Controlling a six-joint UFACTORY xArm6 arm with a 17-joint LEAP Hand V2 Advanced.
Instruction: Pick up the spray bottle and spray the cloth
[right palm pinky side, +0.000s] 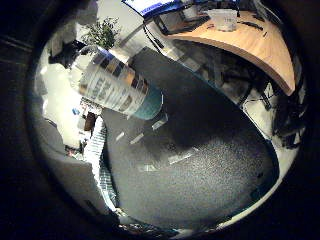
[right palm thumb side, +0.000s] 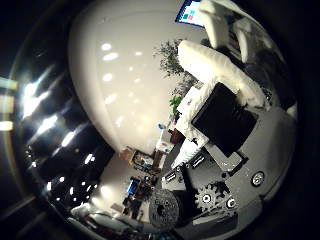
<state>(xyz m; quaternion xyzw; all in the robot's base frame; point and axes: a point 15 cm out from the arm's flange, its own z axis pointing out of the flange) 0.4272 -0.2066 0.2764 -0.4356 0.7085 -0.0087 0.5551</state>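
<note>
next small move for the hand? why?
Probably close in on the spray bottle before curling. It stands on the dark mat, clear of the palm, with nothing gripping it. In the thumb side view the hand shows fingers extended into open air, the bottle not between them.

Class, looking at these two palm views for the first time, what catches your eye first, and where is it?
The spray bottle, with its banded label, stands out above a dark mat. A wooden desk curves behind it. In the thumb side view the hand itself shows, white and black, with gears.
</note>
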